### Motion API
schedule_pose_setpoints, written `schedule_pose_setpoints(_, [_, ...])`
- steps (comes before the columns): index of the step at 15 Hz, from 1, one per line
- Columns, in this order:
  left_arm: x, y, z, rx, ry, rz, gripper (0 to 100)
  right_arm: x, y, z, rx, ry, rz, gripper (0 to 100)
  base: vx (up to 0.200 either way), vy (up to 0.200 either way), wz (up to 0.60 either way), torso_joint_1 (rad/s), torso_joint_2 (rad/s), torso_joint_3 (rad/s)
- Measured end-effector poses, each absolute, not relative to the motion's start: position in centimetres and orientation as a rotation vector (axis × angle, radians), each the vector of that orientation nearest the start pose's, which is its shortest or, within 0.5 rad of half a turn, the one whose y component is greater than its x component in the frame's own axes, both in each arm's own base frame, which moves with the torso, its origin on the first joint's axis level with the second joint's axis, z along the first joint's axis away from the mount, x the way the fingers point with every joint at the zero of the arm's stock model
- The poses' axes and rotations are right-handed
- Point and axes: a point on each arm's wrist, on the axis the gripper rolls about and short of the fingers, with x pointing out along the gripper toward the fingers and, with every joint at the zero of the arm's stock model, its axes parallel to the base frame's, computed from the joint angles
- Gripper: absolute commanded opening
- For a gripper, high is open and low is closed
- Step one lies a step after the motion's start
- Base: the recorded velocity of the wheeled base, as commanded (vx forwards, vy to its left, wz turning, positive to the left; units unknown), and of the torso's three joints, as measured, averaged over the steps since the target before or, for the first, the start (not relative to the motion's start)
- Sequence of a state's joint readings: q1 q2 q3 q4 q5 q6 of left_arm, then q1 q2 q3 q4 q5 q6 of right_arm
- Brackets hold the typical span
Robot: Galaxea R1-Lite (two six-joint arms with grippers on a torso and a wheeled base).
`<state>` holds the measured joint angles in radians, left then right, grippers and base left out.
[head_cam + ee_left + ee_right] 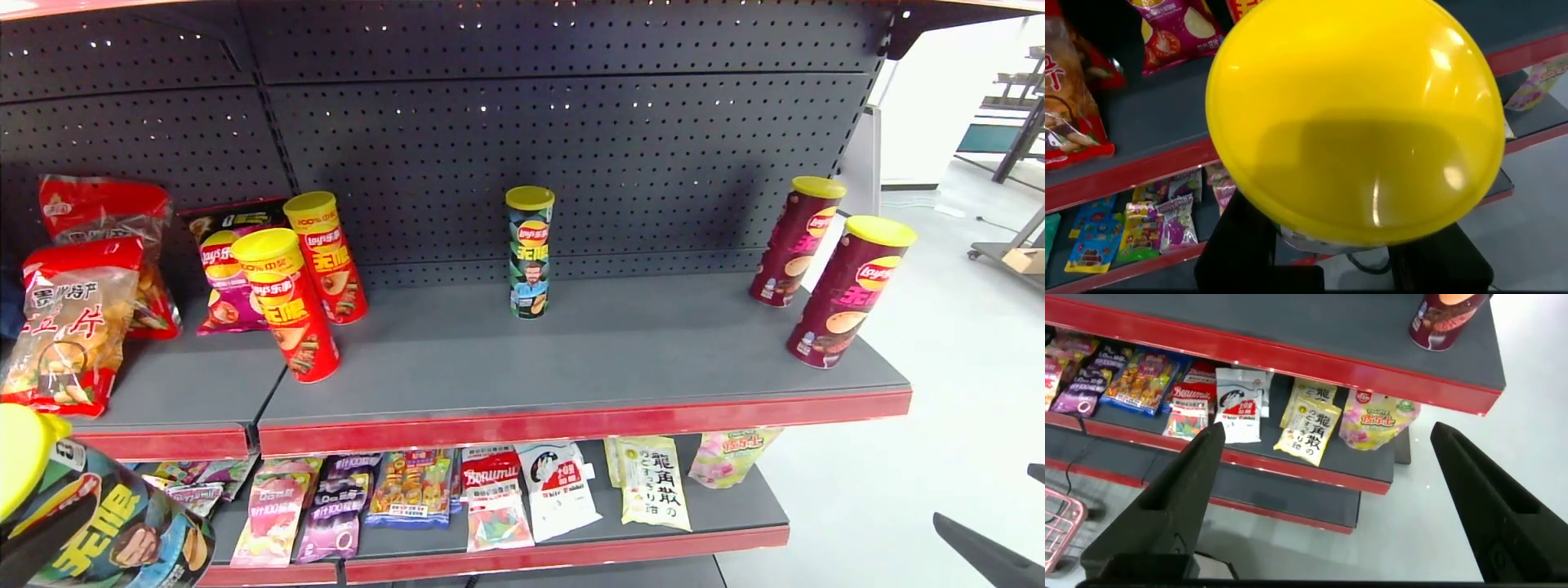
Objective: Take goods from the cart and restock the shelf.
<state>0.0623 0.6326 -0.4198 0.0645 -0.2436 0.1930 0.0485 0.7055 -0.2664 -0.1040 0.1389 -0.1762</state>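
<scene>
So the left jaws are clamped on a dark chip can (106,523), low off the shelf (571,420) at its left front; the right jaws hang wide and empty. My worry is it clips the shelf's red lip or bowls over the red cans (286,302) going in. On the shelf I count two red cans, one dark can (529,253), two maroon cans (849,286) and three bags (73,327).
</scene>
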Motion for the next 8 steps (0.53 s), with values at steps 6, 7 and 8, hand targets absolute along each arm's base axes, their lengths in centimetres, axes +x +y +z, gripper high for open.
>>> schedule_pose_setpoints(6, [4.3, -0.3, 18.6, 0.177, 0.252, -0.211, 0, 6.6, 0.7, 15.8, -0.177, 0.336, 0.246, 100, 0.133, 0.0, 0.0, -0.002, 0.0, 0.003])
schedule_pose_setpoints(7, [4.2, -0.3, 18.6, 0.195, 0.249, -0.213, 0, 6.8, 0.9, 16.1, -0.181, 0.328, 0.274, 100, 0.0, 0.0, 0.0, 0.0, 0.0, 0.0])
schedule_pose_setpoints(8, [4.1, -0.3, 18.6, 0.21, 0.246, -0.217, 0, 7.0, 1.1, 16.2, -0.188, 0.33, 0.307, 100, 0.0, 0.0, 0.0, 0.0, 0.0, 0.0])
